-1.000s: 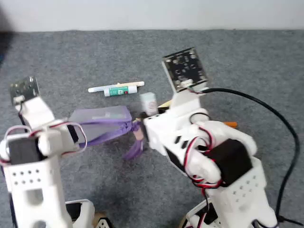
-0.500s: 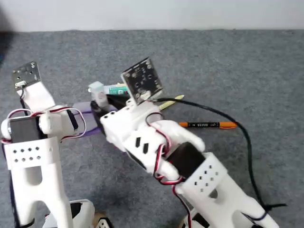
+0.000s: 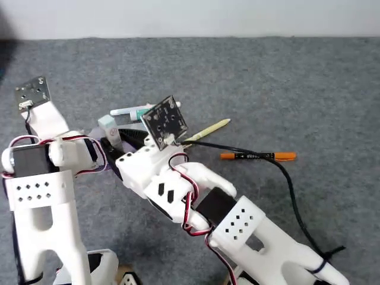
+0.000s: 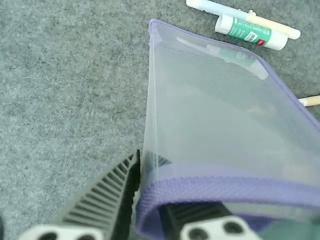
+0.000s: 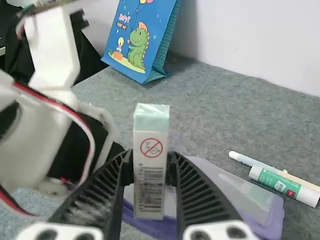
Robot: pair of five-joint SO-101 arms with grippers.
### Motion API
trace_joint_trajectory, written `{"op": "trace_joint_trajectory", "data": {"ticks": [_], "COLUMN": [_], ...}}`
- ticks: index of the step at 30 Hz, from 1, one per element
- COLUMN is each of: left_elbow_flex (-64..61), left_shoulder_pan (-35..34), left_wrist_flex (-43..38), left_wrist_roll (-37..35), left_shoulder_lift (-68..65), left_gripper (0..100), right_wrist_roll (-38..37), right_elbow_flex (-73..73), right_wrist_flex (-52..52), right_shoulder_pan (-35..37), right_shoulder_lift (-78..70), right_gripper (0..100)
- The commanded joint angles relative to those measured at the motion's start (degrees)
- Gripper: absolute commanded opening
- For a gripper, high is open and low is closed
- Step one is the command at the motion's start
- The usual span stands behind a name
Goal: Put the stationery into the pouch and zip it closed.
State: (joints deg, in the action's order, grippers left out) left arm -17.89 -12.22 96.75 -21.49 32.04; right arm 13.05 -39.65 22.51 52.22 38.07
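Observation:
A translucent purple mesh pouch [image 4: 220, 130] lies on the grey carpet, and my left gripper [image 4: 145, 175] is shut on its zipper-edge corner. My right gripper [image 5: 150, 157] is shut on a small white and green eraser box [image 5: 151, 160], held upright above the pouch [image 5: 235, 200]. From above, the box [image 3: 110, 132] hangs close to the left arm [image 3: 53, 154], and the right arm hides most of the pouch. A light blue pen [image 4: 240, 15] and a green glue stick [image 4: 247, 34] lie just beyond the pouch. A yellow pencil [image 3: 208, 129] and an orange marker [image 3: 258, 156] lie to the right.
A blue gift bag [image 5: 142, 37] with a dinosaur picture leans on the wall behind the left arm. The right arm's black cable [image 3: 297, 208] trails over the carpet beside the marker. Open carpet stretches to the right and toward the back wall.
My right arm has swung left with the eraser box, from the table's middle to over the pouch beside the left arm. The pouch is now mostly covered from above.

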Motion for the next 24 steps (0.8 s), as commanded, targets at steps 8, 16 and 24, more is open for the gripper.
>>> {"op": "trace_joint_trajectory", "data": {"ticks": [8,16,24], "left_elbow_flex": [1.45,6.02,6.29], "left_shoulder_pan": [0.09,2.55,4.04], "left_wrist_flex": [3.78,3.69,3.6], "left_wrist_roll": [-0.79,-0.79,-0.79], "left_shoulder_lift": [-0.26,-0.62,-0.79], "left_gripper": [1,1,1], "right_wrist_roll": [-1.93,-2.11,-2.11], "right_elbow_flex": [-2.11,-2.11,-1.58], "right_wrist_flex": [-16.13,-18.33,-7.34], "right_shoulder_pan": [-3.38,-3.82,-3.91], "right_shoulder_lift": [-6.11,-9.54,-7.25], "right_gripper": [0.8,2.6,22.0]}}
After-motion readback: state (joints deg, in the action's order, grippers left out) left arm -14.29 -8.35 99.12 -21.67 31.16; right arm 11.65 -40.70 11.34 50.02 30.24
